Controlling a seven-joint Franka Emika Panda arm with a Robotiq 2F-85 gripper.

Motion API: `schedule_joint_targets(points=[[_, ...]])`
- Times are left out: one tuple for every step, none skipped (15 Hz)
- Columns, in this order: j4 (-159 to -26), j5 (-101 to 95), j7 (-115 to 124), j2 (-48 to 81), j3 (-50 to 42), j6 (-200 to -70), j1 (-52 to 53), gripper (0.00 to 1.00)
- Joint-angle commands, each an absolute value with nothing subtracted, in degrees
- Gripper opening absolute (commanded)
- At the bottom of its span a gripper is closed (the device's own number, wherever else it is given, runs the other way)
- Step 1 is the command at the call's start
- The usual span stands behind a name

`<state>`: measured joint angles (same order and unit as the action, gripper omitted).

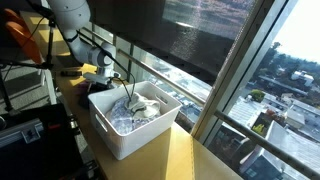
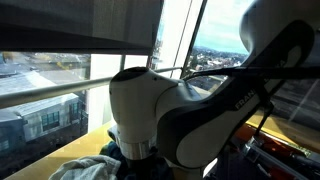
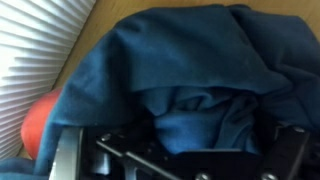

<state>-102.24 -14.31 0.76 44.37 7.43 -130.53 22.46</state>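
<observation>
In an exterior view the white arm (image 1: 70,15) comes in from 10 o'clock and reaches down beside a white bin (image 1: 115,135) that stands on the wooden bench (image 1: 185,150) near the middle of the frame. Pale cloths (image 1: 140,108) are heaped inside the bin, and the window (image 1: 270,90) with the city beyond fills the side toward 3 o'clock. In the wrist view, the bin's ribbed white wall (image 3: 25,50) runs along 9 o'clock. A red patch (image 3: 38,128) sits at 8 o'clock, tucked under the edge of a blue cloth (image 3: 190,70). The blue cloth lies crumpled on the bench beside the bin and covers the view from the centre out to 3 o'clock. Its folds bulge right above the jaws, which rise from 6 o'clock. The jaws stand spread wide, one of the fingers (image 3: 66,158) at 7 o'clock and its partner at 5 o'clock, with a fold of the blue cloth between them. The pictures do not show whether they touch it.
</observation>
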Motion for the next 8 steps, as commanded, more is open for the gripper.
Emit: schedule_joint_targets(points=[[-98.7, -14.7, 2.4, 46.1, 6.4, -129.8, 22.2, 0.64], [-98.5, -14.5, 2.7, 45.5, 6.4, -129.5, 22.0, 0.56], [-98.6, -14.3, 3.0, 44.5, 6.4, -129.3, 21.9, 0.47], [-98.8, -13.9, 3.2, 43.1, 6.6, -129.0, 21.6, 0.4], [-99.1, -13.5, 3.4, 41.7, 6.8, -129.0, 21.2, 0.34], [-99.9, -12.8, 3.7, 39.7, 7.1, -128.9, 20.8, 0.25], [-100.5, -12.3, 3.8, 38.0, 7.4, -128.9, 20.3, 0.19], [-101.2, -11.7, 3.7, 35.9, 7.7, -128.8, 19.8, 0.09]])
